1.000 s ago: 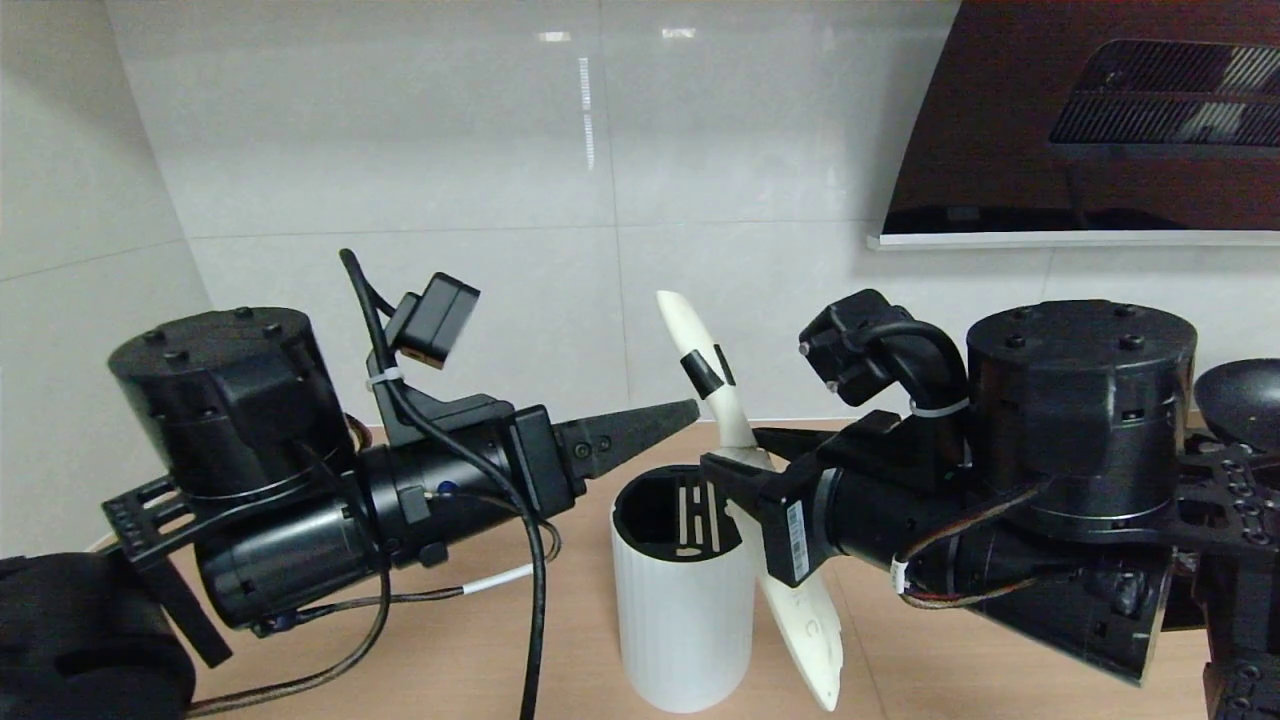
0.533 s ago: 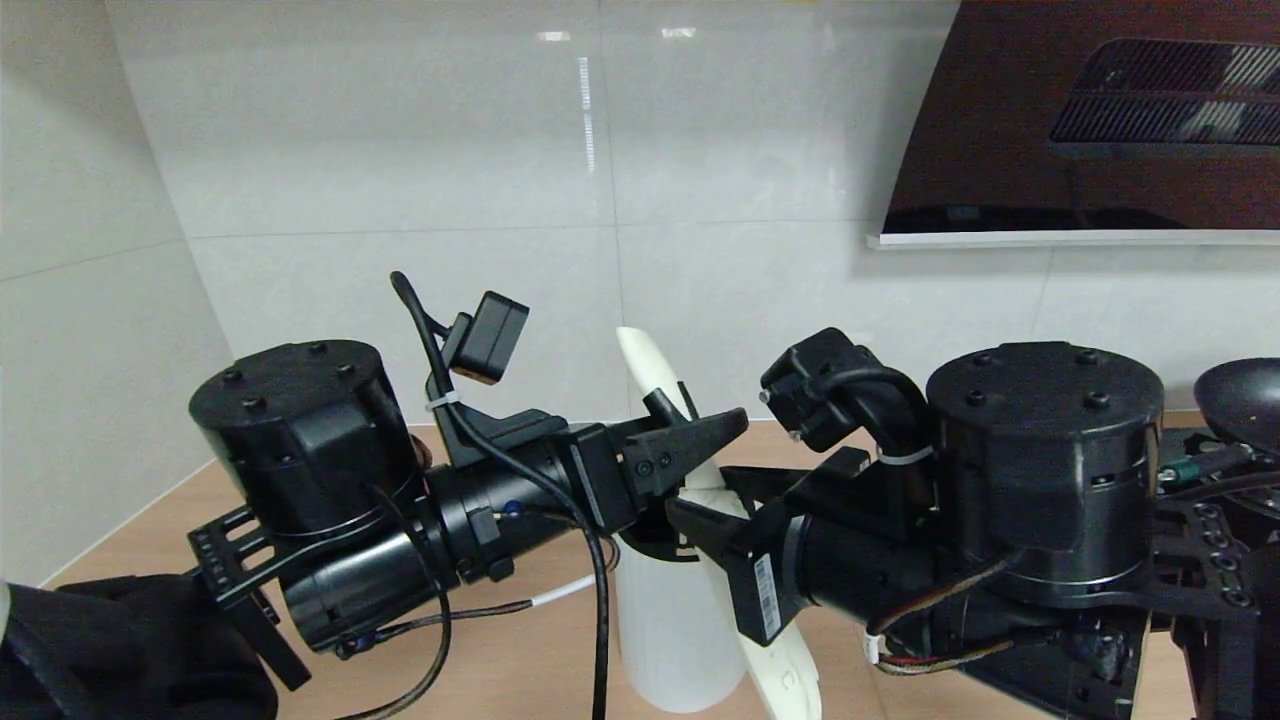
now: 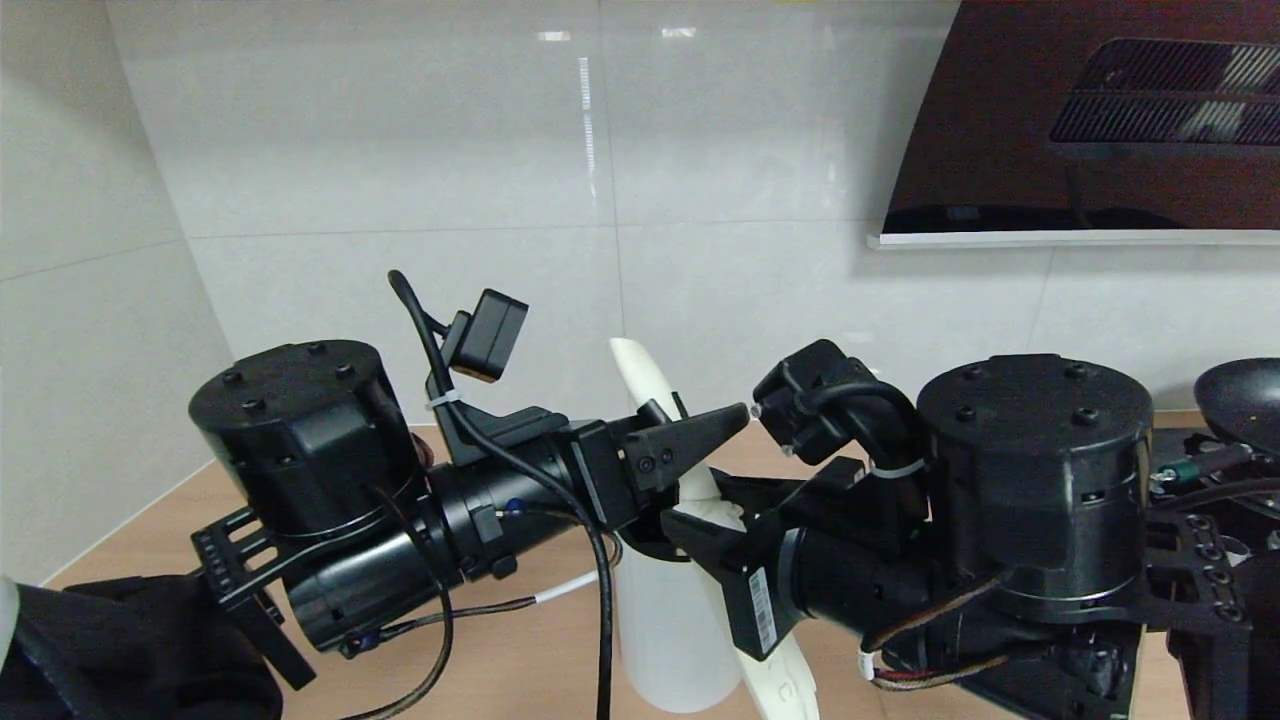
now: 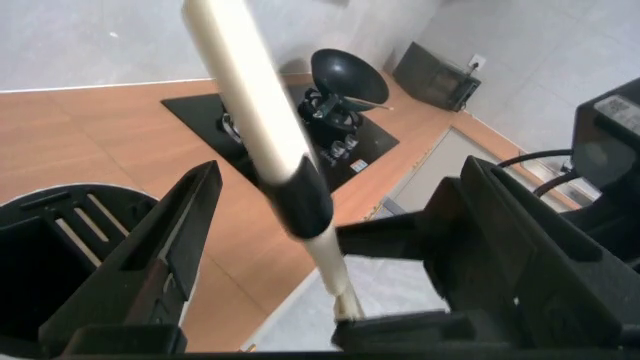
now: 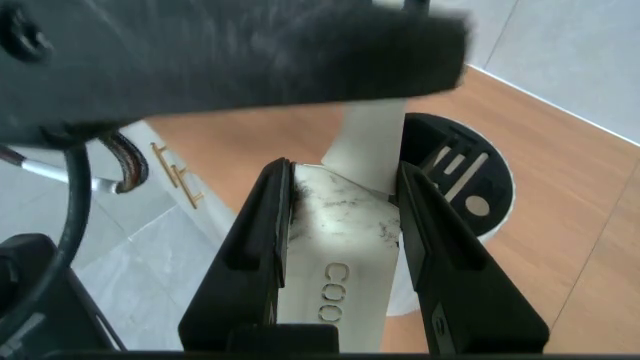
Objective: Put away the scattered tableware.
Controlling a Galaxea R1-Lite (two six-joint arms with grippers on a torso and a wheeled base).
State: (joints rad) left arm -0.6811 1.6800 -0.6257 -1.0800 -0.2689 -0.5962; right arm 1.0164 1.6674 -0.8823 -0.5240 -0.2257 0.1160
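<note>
**Headcount of the kitchen stuff**

So, one white spatula (image 3: pixel 648 385), one white utensil holder (image 3: pixel 660 640) and one black wok (image 3: pixel 1240 388). One wooden bench (image 3: pixel 510 680), one dark range hood (image 3: pixel 1100 130) up on the wall. And two tools, a left tool (image 4: pixel 330 250) and a right tool (image 5: pixel 345 250), one per arm.

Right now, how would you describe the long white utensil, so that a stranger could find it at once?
Look at the wooden counter below the tiled wall, where a white cylindrical holder stands. Just above it, the right gripper clamps a white spatula, tilted upward. Only it has a black band around its handle.
</note>
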